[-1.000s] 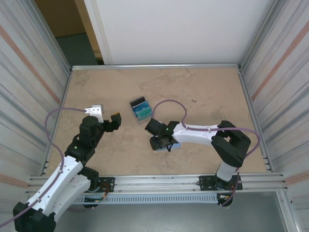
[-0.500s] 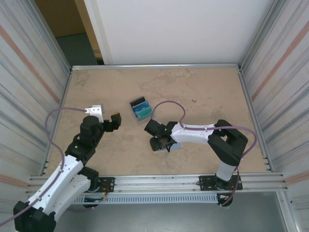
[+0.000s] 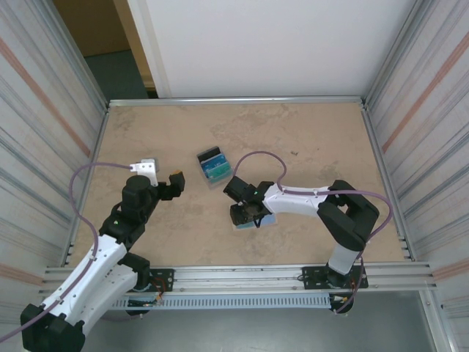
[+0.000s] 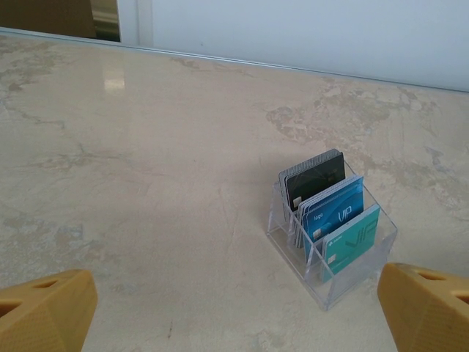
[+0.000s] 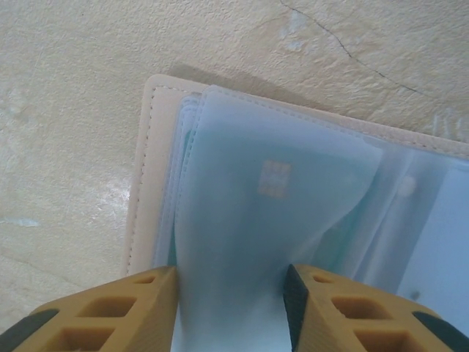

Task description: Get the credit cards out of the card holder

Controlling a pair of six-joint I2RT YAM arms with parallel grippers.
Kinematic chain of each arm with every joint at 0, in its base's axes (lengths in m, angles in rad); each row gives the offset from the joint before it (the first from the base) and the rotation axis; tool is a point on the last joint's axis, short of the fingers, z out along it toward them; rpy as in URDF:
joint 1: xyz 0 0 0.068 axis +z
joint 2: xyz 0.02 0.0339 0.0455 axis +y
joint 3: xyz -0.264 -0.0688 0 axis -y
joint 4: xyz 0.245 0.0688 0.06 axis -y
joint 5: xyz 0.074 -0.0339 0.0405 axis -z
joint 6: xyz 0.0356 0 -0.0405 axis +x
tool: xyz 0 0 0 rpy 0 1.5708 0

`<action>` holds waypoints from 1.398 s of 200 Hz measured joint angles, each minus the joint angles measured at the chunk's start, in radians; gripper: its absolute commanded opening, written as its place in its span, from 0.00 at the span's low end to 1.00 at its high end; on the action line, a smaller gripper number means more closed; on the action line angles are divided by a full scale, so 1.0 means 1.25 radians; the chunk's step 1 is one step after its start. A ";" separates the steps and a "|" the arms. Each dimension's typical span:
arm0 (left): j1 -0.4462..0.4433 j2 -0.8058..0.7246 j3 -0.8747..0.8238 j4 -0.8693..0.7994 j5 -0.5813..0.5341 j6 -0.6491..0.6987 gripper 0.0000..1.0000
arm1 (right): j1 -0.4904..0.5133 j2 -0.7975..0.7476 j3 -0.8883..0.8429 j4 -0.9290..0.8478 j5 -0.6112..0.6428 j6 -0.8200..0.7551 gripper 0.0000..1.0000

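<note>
From above, the right tool (image 3: pixel 246 214) hid most of the flat beige card holder (image 3: pixel 267 219), which close up ran off the right and bottom edges, its thin plastic card (image 5: pixel 275 178) a blur behind a cloudy sleeve (image 5: pixel 234 242).

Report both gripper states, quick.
Left gripper: open, holding nothing.
Right gripper: straddles a clear sleeve of the card holder; whether it grips cannot be told.

The blue card (image 4: pixel 333 213) reads "VIP" and "logo".
</note>
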 measured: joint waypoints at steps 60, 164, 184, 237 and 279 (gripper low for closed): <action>-0.001 0.000 0.000 0.001 0.016 0.006 0.99 | -0.012 -0.014 -0.019 0.011 -0.009 -0.017 0.26; -0.139 0.008 -0.009 0.097 -0.025 0.070 0.99 | 0.021 -0.075 -0.062 0.047 -0.058 -0.085 0.16; -0.165 0.015 -0.009 0.115 -0.045 0.088 0.99 | 0.020 -0.086 -0.068 0.046 -0.054 -0.085 0.20; -0.212 0.054 -0.009 0.136 -0.090 0.136 0.99 | -0.009 -0.102 -0.092 0.046 -0.042 -0.082 0.28; -0.261 0.102 -0.005 0.135 -0.124 0.174 0.99 | -0.032 -0.139 -0.116 0.047 -0.042 -0.082 0.33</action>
